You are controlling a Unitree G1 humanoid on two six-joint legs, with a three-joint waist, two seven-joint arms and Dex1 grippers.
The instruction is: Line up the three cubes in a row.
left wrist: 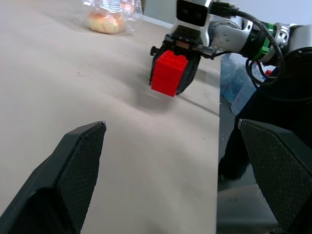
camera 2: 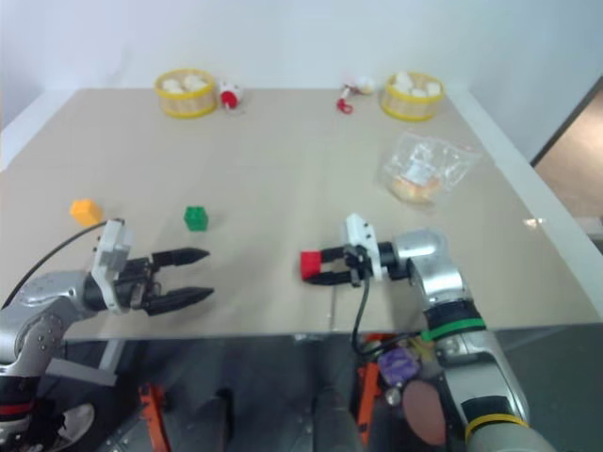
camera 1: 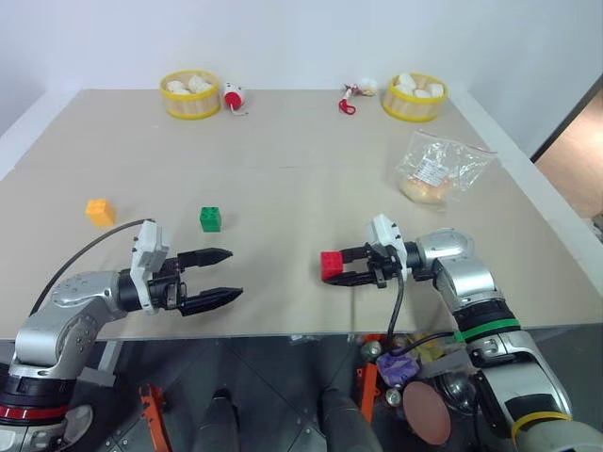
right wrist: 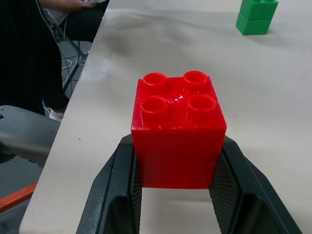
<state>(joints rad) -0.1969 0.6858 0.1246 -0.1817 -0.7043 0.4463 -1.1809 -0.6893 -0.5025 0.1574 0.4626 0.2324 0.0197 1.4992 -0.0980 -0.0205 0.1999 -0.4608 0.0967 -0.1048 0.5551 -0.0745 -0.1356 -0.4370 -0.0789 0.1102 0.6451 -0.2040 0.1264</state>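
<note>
Nearest the front edge of the surface, the right end effector is clamped on the red cube, studs up, one finger on each side face. The cube looks lifted just clear of the surface, though whether its underside touches is hard to tell. The end effector points toward the robot's left, so the cube leads the way toward the other two.

At about the same depth on the left, the left end effector hangs with its fingers wide apart and nothing between them, pointing right toward the red cube.

A little farther back, the green cube rests on the surface just beyond the left fingers, and the orange-yellow cube sits farther left, near the same depth. Those two already suggest a line running left to right; I judge the red cube belongs to the green one's right, so it has to travel left and slightly away from the robot. The right arm, already holding it, is the one to do that.

Farther back lies a clear bag; two yellow baskets stand at the far edge, their contents hard to make out.
</note>
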